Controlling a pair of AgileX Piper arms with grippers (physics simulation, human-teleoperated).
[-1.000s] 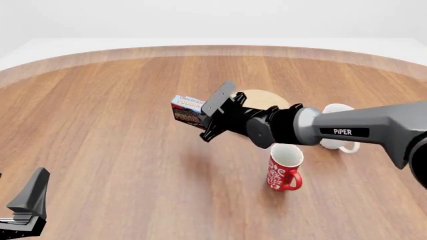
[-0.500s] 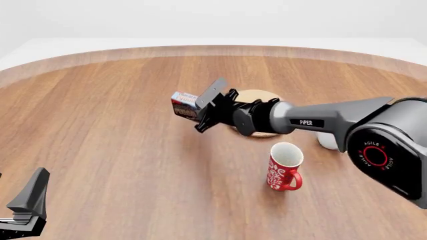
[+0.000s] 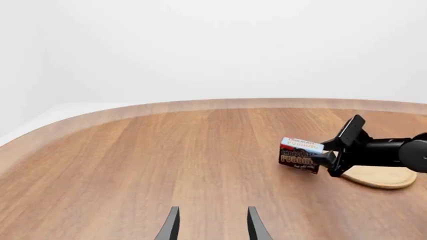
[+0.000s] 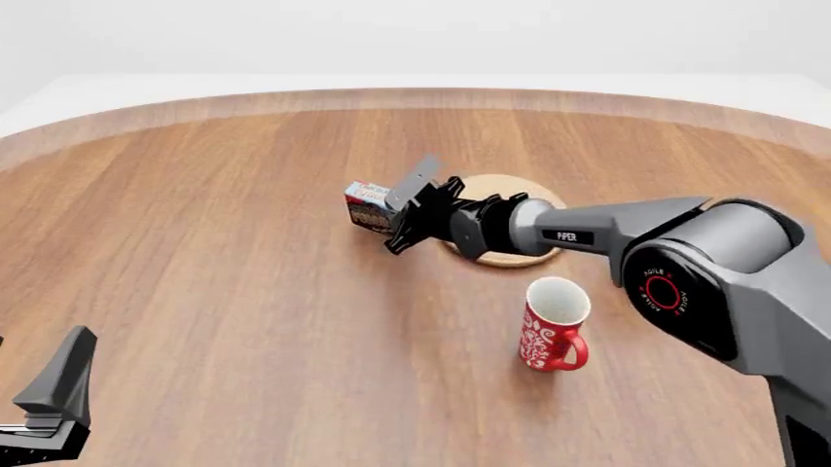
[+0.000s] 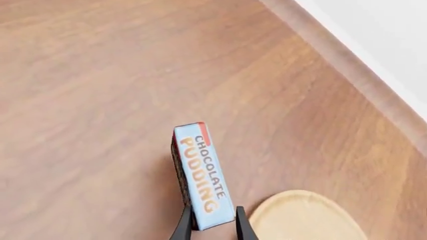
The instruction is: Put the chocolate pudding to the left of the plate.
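The chocolate pudding (image 4: 369,205), a small brown box with a light-blue top, is held by my right gripper (image 4: 393,216), which is shut on its end. It is just left of the tan wooden plate (image 4: 499,185), low over the table; I cannot tell whether it touches the wood. The right wrist view shows the box (image 5: 202,172) between the fingers (image 5: 241,227), with the plate (image 5: 307,217) beside it. The left wrist view shows the box (image 3: 300,154), the right gripper (image 3: 330,158) and the plate (image 3: 381,176). My left gripper (image 3: 212,227) is open and empty, far off at the near left (image 4: 53,404).
A red patterned mug (image 4: 555,326) stands upright nearer to me than the plate. My right arm (image 4: 610,229) stretches across over the plate and hides most of it. The table's curved far edge (image 4: 415,97) runs behind.
My right gripper has carried the pudding lower and farther out, settling it just left of the plate. The arm has stretched out. The left arm has not moved.
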